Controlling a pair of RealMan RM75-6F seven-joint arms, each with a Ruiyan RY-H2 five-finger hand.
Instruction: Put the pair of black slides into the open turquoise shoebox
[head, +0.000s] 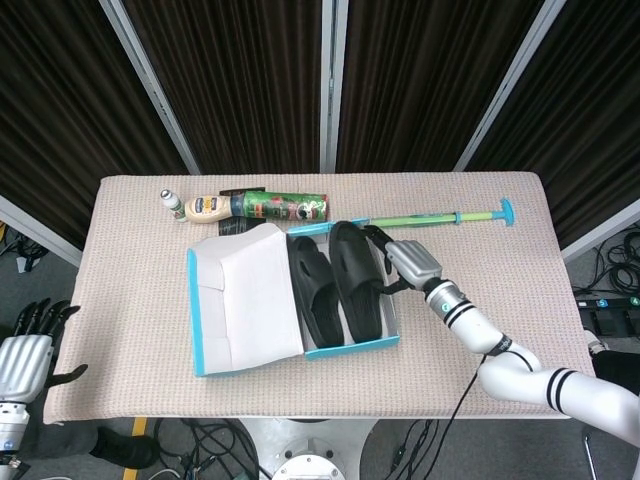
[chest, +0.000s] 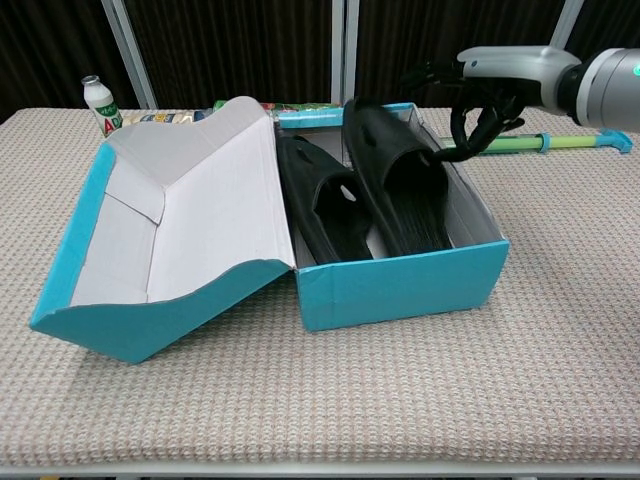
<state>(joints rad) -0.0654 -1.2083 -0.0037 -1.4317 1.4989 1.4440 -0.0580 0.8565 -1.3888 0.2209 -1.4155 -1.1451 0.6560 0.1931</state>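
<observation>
two black slides lie side by side inside the turquoise shoebox, long axes running front-to-back w/ the box, parallel to its long walls. the left slide lies flat; the right slide tilts, its far end propped on the box's back rim. both are matte black, moulded, w/ a wide strap. the box lid is flung open to the left, white inside. your right hand hangs over the box's right rear corner, fingers curled down w/ nothing in them, thumb tip touching the right slide. your left hand sits off the table's left edge, fingers spread, holding nothing.
</observation>
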